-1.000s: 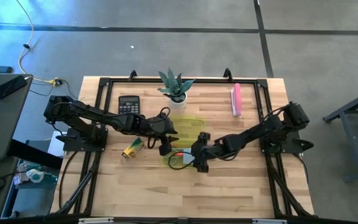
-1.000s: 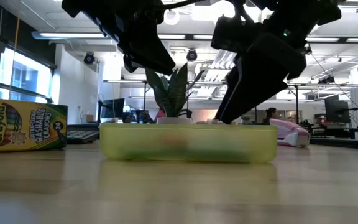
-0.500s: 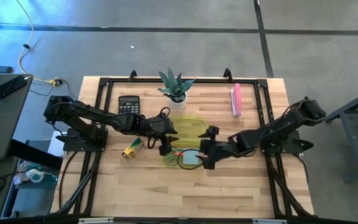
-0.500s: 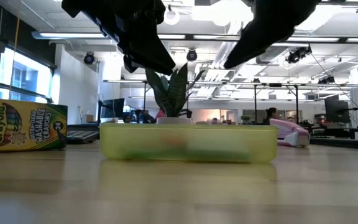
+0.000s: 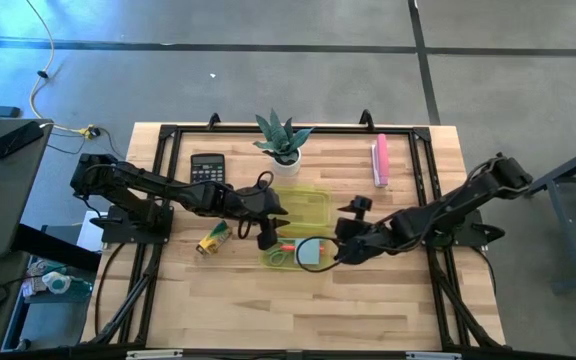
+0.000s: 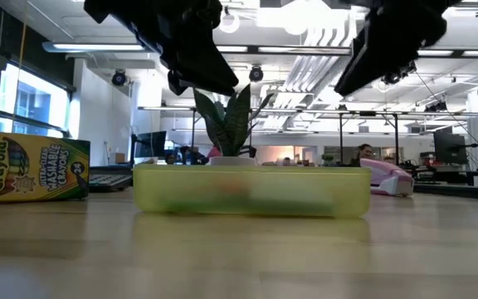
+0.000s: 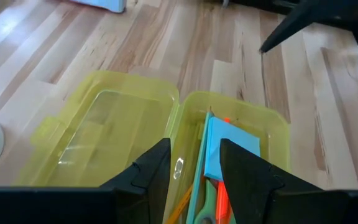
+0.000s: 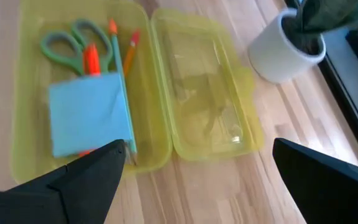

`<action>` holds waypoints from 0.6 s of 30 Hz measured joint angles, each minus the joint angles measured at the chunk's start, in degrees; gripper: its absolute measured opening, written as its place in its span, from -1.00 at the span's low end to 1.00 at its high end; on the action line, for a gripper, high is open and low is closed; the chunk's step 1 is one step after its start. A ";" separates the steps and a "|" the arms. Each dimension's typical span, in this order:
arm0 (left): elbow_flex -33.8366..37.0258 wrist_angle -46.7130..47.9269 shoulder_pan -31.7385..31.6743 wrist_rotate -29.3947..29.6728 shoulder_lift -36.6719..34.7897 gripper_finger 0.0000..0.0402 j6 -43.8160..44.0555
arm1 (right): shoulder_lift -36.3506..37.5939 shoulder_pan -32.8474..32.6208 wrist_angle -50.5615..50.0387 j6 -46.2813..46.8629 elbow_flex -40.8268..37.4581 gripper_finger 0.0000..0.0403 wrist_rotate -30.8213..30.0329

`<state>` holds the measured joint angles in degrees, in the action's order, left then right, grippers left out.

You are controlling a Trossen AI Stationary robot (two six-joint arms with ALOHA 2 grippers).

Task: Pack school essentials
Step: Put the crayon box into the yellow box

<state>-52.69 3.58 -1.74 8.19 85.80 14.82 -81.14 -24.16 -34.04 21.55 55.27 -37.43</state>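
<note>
Yellow case point(image 8: 148, 134) holding light-blue notepad point(image 8: 86, 118), green scissors point(image 8: 76, 37), left gripper point(image 7: 194, 165) narrowly parted above it, empty, right gripper point(image 5: 340, 240) beside it, wide open, empty.

Both arms are dark, near-black, built of jointed segments that thicken at the elbows. A thin black cable loops over the left arm just behind the left gripper point(image 5: 265, 232). Each gripper ends in two matte black, blocky fingers point(image 7: 247, 174) — the right gripper point(image 5: 340, 245) carries the same pair, wedge-shaped point(image 8: 86, 177).
</note>
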 joint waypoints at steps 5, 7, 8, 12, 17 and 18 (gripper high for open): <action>0.00 -0.95 0.00 0.02 0.00 -0.37 -0.01 | 0.26 0.52 -0.14 1.54 -2.99 0.98 0.29; 0.00 -1.02 0.00 0.02 0.00 -0.37 -0.01 | 0.44 1.01 -0.51 2.21 -3.62 0.98 0.52; 0.00 -1.01 -0.04 0.04 0.00 -0.37 -0.01 | 0.59 1.28 -0.69 2.46 -3.72 0.98 0.60; 0.00 -0.99 -0.10 0.04 0.00 -0.37 0.00 | 0.93 1.83 -0.57 2.44 -3.71 0.98 0.72; -0.01 -0.97 -0.10 -0.11 0.00 -0.37 0.06 | 1.20 2.03 -0.72 2.03 -3.70 0.98 0.75; -0.01 -0.99 -0.05 -0.21 0.00 -0.37 0.01 | 1.26 2.03 -0.83 2.04 -3.70 0.98 0.41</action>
<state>-52.69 2.60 -1.79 7.97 85.80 14.84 -79.89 -22.13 -34.87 23.59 51.57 -37.02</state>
